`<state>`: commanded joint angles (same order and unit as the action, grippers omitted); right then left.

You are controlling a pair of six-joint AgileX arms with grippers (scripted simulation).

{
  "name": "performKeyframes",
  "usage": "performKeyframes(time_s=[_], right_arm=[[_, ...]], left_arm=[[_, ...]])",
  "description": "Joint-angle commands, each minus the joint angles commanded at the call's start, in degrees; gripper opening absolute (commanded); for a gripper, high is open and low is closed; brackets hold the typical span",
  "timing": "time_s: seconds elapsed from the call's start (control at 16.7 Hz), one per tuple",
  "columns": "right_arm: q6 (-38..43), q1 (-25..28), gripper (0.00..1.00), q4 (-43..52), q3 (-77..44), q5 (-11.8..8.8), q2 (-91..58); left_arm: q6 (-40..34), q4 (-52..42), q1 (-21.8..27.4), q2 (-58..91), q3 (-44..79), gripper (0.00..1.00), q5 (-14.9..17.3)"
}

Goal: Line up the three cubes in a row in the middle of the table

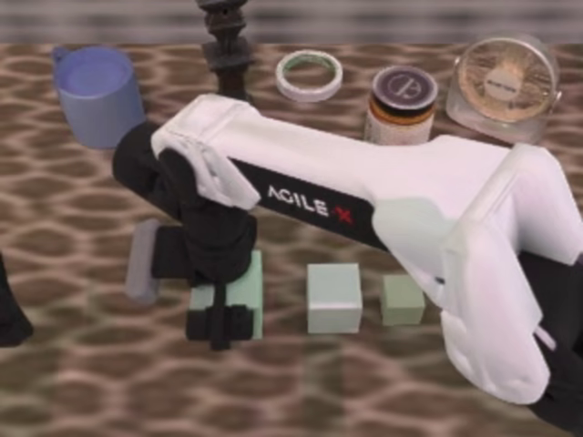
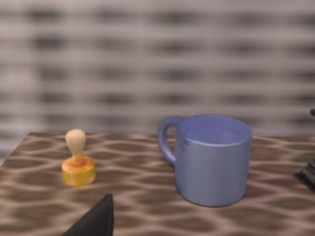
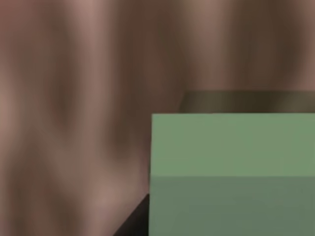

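Observation:
The three cubes lie in a row on the table (image 1: pixel 109 382). The largest mint-green cube (image 1: pixel 248 293) is at the left, the medium pale-green cube (image 1: pixel 334 298) in the middle, and the small cube (image 1: pixel 403 300) at the right. My right arm reaches across from the right, and its gripper (image 1: pixel 219 326) is down over the largest cube, shut on it. The right wrist view shows that cube (image 3: pixel 231 172) close up, with one dark finger (image 3: pixel 137 221) against its side. My left gripper (image 1: pixel 7 314) is parked at the table's left edge, open.
Along the back stand a blue mug (image 1: pixel 98 91), a black stand (image 1: pixel 226 45), a tape roll (image 1: pixel 309 75), a jar (image 1: pixel 402 102) and a round clear case (image 1: pixel 506 84). The left wrist view shows the mug (image 2: pixel 211 157) and a yellow stamp (image 2: pixel 78 160).

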<state>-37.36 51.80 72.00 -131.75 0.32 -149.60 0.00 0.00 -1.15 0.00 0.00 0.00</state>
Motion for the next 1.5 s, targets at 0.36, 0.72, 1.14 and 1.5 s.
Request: performKeyframes(time_s=[0.36,0.72,1.14,1.5], right_arm=[[0.0,0.0,0.83,0.0,0.0,0.0,0.0],[0.0,0.0,1.0,0.0,0.0,0.0,0.0],[-0.09,0.01,1.0,0.92,-0.96,0.01,-0.27],[-0.12,0.32,1.0,12.81,-15.71,-0.03,-2.78]], left_arm=[[0.0,0.0,0.0,0.0,0.0,1.0,0.0],[0.0,0.0,0.0,0.0,0.0,1.0,0.0],[0.0,0.0,0.0,0.0,0.0,1.0,0.0],[0.0,0.0,0.0,0.0,0.0,1.0,0.0]])
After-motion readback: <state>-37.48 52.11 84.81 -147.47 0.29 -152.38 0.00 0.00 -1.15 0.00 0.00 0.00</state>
